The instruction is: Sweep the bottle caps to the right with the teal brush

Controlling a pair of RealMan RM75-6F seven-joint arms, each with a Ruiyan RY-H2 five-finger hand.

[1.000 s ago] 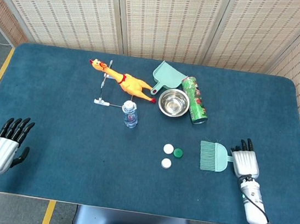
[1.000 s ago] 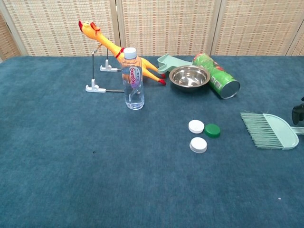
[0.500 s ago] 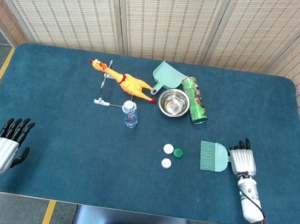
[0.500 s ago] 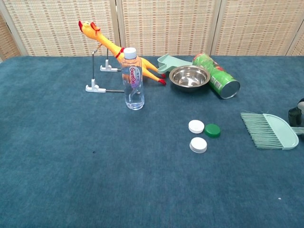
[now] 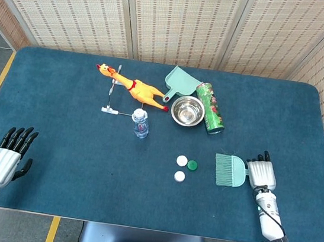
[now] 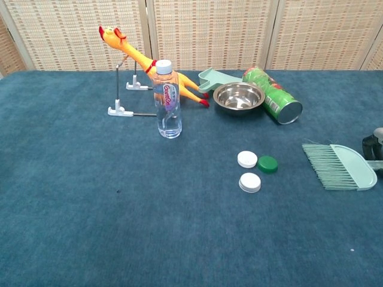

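Brush [image 5: 231, 170]: flat on table [image 5: 63, 96], bristles pointing left, well right of caps.
Caps [image 5: 184, 167]: two white, one green, clustered mid-table, left of brush.
R hand [image 5: 262, 175]: over brush handle, fingers curled; actual grip – can't tell.
L hand [image 5: 8, 151]: near-left table edge, fingers apart, holds nothing.
Risk: weak grasp on thin handle, brush slips or twists.
Risk 2: brush must get left of caps first; a low pass would knock them left.

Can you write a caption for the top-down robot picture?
Right hand resting at the teal brush handle, three bottle caps waiting beside its bristles.
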